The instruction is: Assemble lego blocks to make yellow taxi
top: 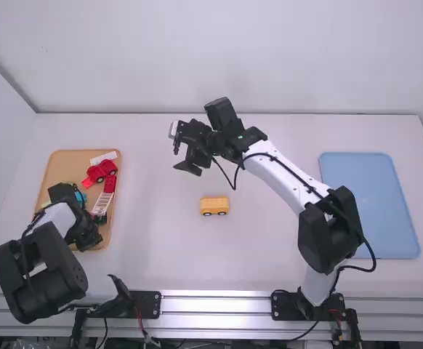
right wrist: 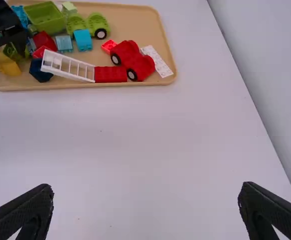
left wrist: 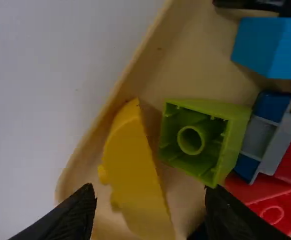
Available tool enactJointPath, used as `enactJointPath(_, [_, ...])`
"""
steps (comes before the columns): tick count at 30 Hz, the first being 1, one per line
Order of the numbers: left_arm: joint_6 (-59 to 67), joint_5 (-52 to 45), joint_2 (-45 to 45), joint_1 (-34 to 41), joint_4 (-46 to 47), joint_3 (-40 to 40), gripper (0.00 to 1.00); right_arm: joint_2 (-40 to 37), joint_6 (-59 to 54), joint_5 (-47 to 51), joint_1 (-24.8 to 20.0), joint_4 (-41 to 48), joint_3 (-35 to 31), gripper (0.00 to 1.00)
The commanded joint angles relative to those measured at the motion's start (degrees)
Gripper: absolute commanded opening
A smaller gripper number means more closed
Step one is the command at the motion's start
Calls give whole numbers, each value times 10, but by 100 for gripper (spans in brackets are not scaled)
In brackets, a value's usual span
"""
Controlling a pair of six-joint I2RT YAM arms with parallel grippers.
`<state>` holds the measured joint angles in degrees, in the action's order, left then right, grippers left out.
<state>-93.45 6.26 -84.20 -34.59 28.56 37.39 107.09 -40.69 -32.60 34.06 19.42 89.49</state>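
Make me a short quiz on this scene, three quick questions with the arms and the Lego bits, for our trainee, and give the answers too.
1. Where is the yellow wheeled block?
A) On the blue tray
B) On the table, between the trays
C) Between the right gripper's fingers

2. True or false: the right gripper has its fingers apart.

3. Name the colour: in the tan tray, which colour is the hollow block beside the curved yellow piece?

Key: 1 B; 2 true; 3 green.
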Motion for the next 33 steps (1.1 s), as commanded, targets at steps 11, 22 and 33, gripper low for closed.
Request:
enactJointPath(11, [-2,-10,-5,-1,-33,-37,43,7,2,-3,-3,-2,-8,99])
enactJointPath(22, [-2,-9,-5,1,-29,-37,27,7,2,-3,-3,1,-8,99])
enactJointPath(33, [-2,-8,-5,1,-30,-38,48,7,2,-3,-4,3,-8,99])
